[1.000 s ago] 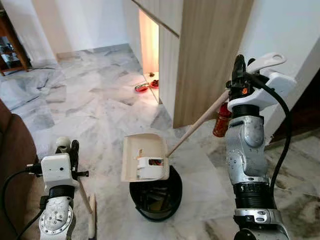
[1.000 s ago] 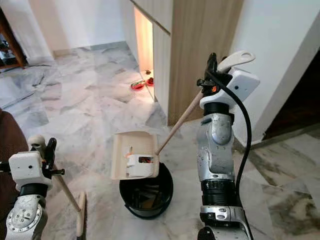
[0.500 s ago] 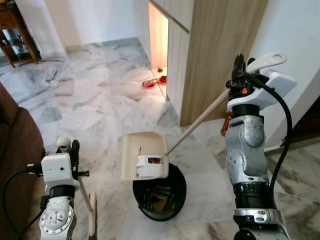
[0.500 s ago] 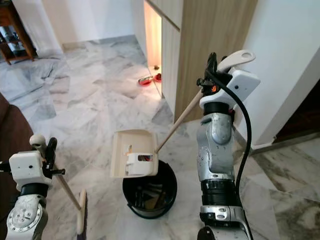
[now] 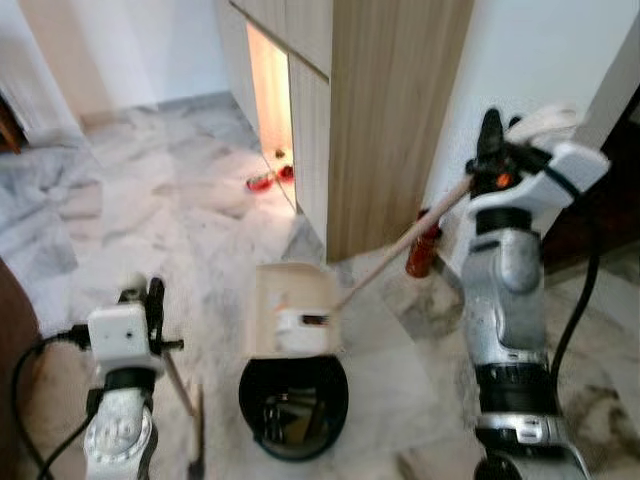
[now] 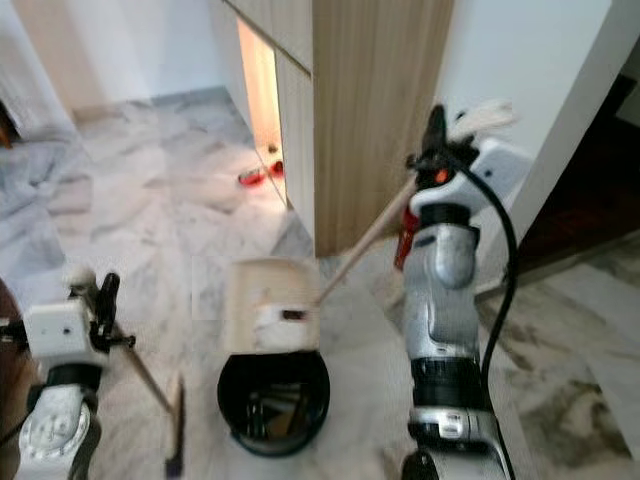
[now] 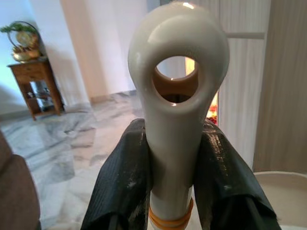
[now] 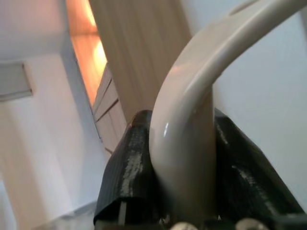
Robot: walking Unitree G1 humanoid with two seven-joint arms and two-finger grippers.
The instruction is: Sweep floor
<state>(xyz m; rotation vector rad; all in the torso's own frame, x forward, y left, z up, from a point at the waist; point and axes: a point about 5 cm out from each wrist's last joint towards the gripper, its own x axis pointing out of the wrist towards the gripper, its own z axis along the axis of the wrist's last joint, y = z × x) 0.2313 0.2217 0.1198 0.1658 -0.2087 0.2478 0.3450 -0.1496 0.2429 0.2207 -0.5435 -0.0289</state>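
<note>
Right gripper (image 5: 490, 150) holds loaded dustpan (image 5: 293, 310) at black bin's far rim (image 5: 246, 380).

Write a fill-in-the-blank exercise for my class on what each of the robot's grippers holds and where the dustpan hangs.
1. The right gripper is shut on the long handle of the ____.
2. The dustpan hangs at the far rim of a ____ bin.
3. The left gripper is shut on the handle of the ____, whose head rests on the floor.
4. A red bottle stands beside the ____ cabinet.

Missing words: dustpan; black; broom; wooden
</note>
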